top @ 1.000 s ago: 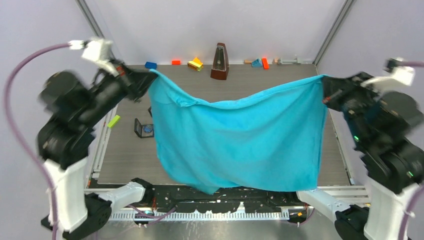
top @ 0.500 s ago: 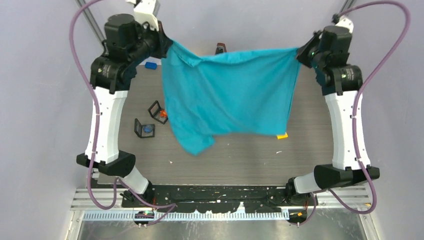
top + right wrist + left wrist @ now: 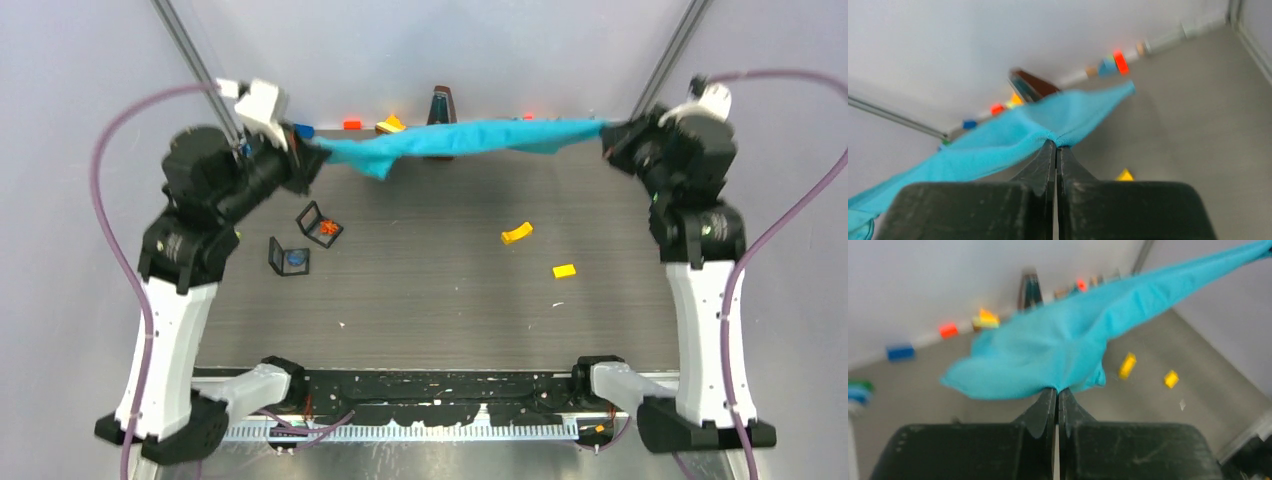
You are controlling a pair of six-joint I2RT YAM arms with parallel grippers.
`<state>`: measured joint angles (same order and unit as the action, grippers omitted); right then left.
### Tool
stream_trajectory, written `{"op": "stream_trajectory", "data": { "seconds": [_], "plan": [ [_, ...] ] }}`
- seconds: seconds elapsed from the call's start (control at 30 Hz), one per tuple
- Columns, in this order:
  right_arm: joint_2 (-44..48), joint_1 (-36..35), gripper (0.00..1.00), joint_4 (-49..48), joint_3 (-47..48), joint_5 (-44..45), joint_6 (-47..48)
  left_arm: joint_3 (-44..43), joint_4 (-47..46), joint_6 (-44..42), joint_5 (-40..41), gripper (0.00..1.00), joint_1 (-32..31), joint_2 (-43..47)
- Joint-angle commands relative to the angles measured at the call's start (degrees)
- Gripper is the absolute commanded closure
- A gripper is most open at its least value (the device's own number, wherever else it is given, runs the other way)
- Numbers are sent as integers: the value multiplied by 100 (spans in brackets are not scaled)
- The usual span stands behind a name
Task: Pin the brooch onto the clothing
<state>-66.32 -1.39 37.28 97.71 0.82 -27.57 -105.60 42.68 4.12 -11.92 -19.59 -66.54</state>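
Observation:
The clothing, a teal-blue shirt, is stretched taut in the air across the far end of the table, seen almost edge-on. My left gripper is shut on its left end, with fabric pinched at the tips. At the right end my right gripper is shut on the fabric in the same way. Two small open black boxes lie on the left of the table, one holding an orange piece, the other a blue piece. Which of them is the brooch I cannot tell.
A brown metronome stands at the back wall behind the cloth, among small coloured blocks. Two yellow pieces lie on the table right of centre. Metal frame posts rise at both back corners.
The shirt hung as a broad sheet between the raised arms. Both arms have swung it toward the far end and lowered, so it now lies taut and nearly level.

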Motion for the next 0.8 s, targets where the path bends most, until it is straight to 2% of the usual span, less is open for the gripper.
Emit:
{"op": "stream_trajectory", "data": {
  "seconds": [0.0, 0.1, 0.2, 0.23, 0.27, 0.3, 0.37, 0.4, 0.43, 0.6, 0.77],
  "plan": [
    [1124, 15, 100, 205, -2097, 188, -711, 2393, -192, 1558, -575, 100, 17, 1374],
    [2185, 16, 100, 439, -3816, 189, -1304, 4272, -181, 2588, -1232, 100, 17, 2419],
    [3015, 16, 98, 699, -4902, 44, -1685, 5325, 544, 3188, -1701, 98, 17, 3284],
    [3119, 16, 90, 815, -5021, 42, -1700, 5557, 778, 3306, -1979, 88, 17, 3503],
    [3273, 16, 81, 1038, -5195, 50, -1721, 5730, 1011, 3435, -2193, 73, 17, 3710],
    [3336, 16, 58, 1250, -5255, 76, -1723, 5826, 1208, 3512, -2313, 52, 17, 3917],
    [3458, 16, 33, 1449, -5364, 92, -1714, 5799, 1554, 3482, -2349, 18, 17, 4292],
    [3497, 16, 30, 1489, -5380, 93, -1694, 5692, 1713, 3412, -2264, 6, 17, 4398],
    [3505, 16, 26, 1514, -5365, 109, -1679, 5507, 1872, 3320, -2191, 1, 17, 4434],
    [3355, 14, 22, 1487, -4978, 211, -1440, 5140, 1952, 2886, -2268, 0, 17, 4002],
    [2964, 16, 22, 1505, -4652, -241, -904, 5192, 1427, 2726, -2108, 0, 17, 3518]
  ]
}}
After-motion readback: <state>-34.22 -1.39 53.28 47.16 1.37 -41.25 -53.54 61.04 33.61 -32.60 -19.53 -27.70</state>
